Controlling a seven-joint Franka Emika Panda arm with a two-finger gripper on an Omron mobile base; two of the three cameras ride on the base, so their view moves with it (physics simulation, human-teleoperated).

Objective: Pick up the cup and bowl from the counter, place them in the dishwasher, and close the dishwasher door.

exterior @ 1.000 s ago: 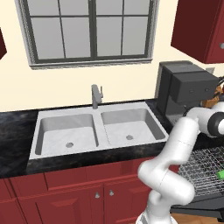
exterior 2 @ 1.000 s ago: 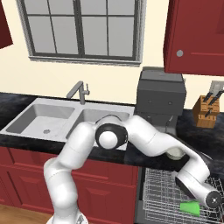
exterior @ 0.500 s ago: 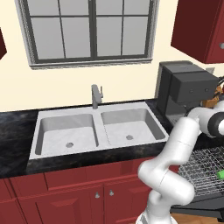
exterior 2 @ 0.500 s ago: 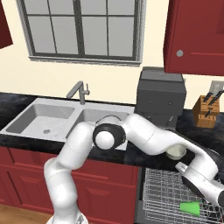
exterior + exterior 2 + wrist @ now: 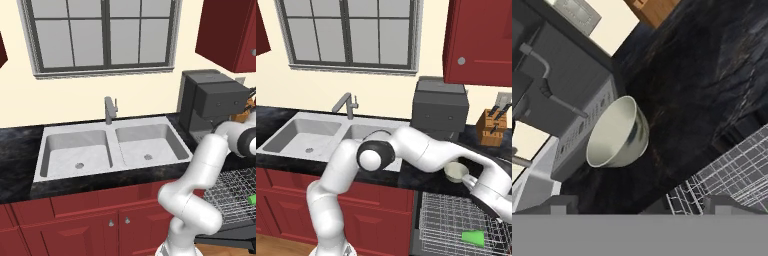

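bowl (image 5: 616, 134): pale, upright, on black counter (image 5: 712, 80) by coffee machine | cup (image 5: 473, 237): green, lying in dishwasher (image 5: 441, 220) rack | door down

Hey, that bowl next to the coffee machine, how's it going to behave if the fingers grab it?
The bowl looks rigid and thin-walled, so probably light. Its glossy curved side may slip between the fingers, so gripping the rim seems safer. Its rounded bottom on the smooth counter suggests it could rock or slide if nudged.
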